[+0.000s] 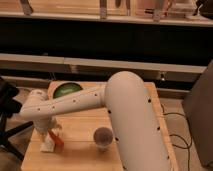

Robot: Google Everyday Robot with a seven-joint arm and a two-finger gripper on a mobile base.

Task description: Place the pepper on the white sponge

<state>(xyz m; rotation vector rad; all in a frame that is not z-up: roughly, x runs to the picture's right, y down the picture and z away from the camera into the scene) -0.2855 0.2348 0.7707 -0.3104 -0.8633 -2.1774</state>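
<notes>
On the wooden surface (80,127) sit one green bowl (67,90), one cup (103,137), one white sponge (48,145) and one pepper (57,139). One white arm (95,102) reaches to the front left corner, its gripper (51,132) over the sponge; the pepper lies against the sponge's right edge. The jaws are spread.

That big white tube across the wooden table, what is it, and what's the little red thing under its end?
The tube is a robot's arm, seen by one camera looking down on the table. Its gripper hangs at the table's left front. The red thing is a small pepper, right at the gripper's tip, lying against a whitish pad, the white sponge. Whether the gripper holds it is unclear. A green bowl sits behind the arm, a cup nearer the front.
</notes>
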